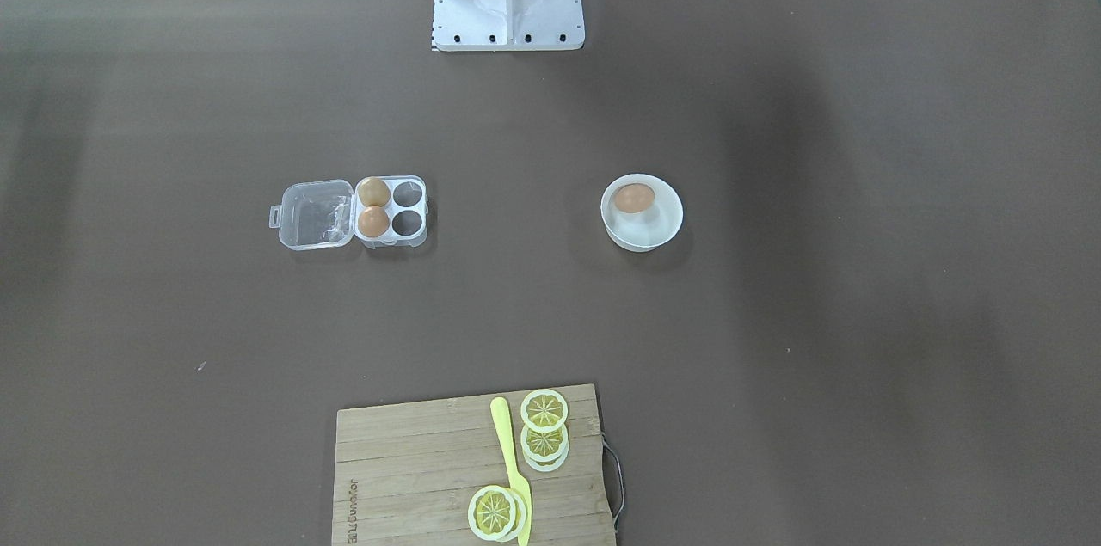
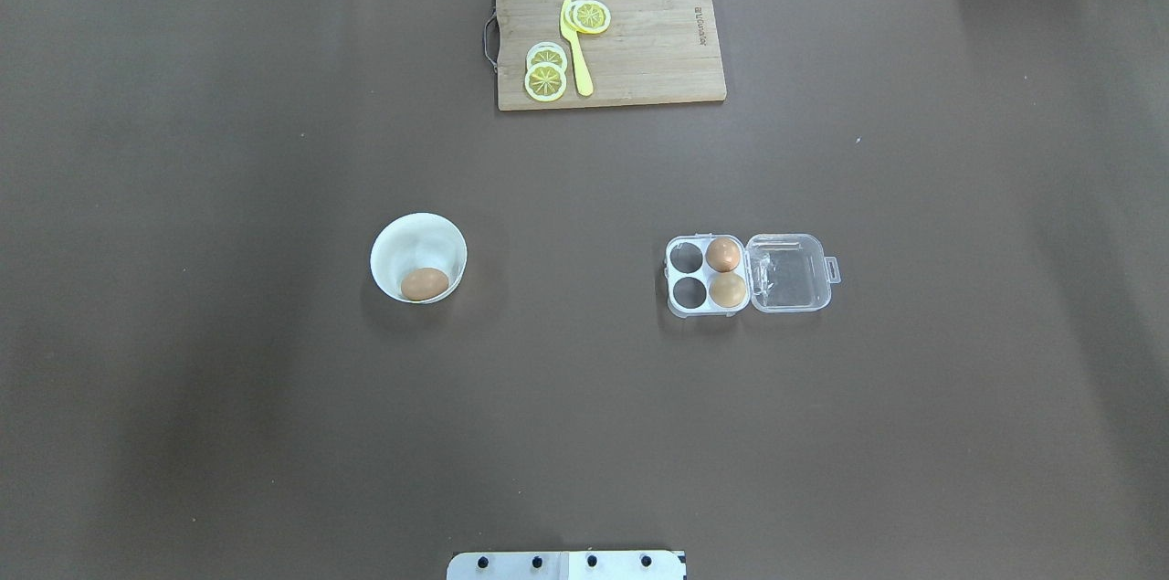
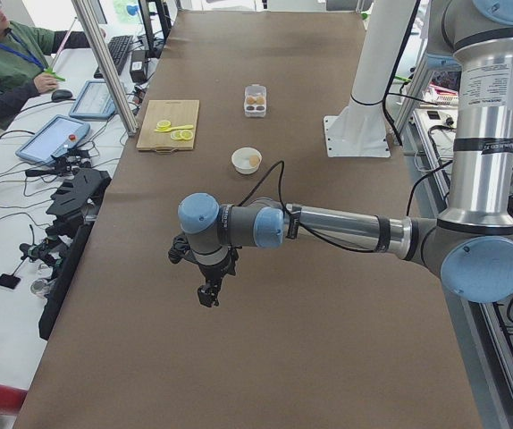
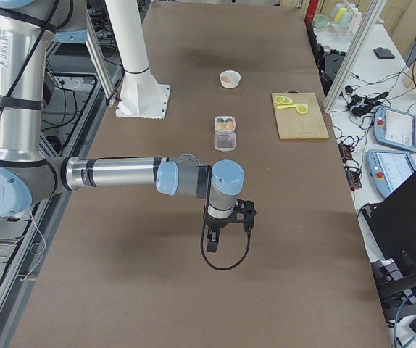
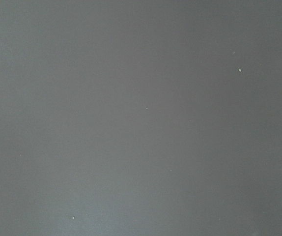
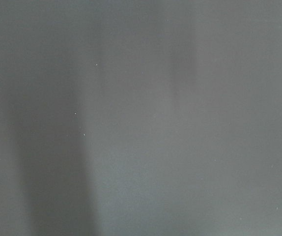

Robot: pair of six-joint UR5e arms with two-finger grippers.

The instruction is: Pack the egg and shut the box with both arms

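Grippers first: your left gripper (image 3: 208,295) hangs fingers-down over bare desk (image 2: 584,434) toward the left end, and your right gripper (image 4: 213,243) hangs the same way toward the right end, both well apart from everything you need. Each shows only in a side view, so you cannot tell whether either is released or clenched. Moving outward, the egg (image 2: 425,284) to pack lies on its side in the white bowl (image 2: 418,226), left of centre, against the bowl's near wall. The box (image 2: 708,274) sits right of centre, its lid (image 2: 791,273) folded flat open to the right with the latch tab outermost. Two other eggs (image 2: 723,254) fill the cells beside the hinge, and the two left cells are empty. Expect the egg to be light, smooth and rounded, so likely to slip or roll, and possibly fragile. Take it gently across its narrow middle from above, minding the bowl wall. The box looks thin and light and will probably slide when you press the lid, so brace its base with one arm. The overhead and front views give you the layout but no arms. The side views alone show the arms. Both wrist views show only plain desk surface.
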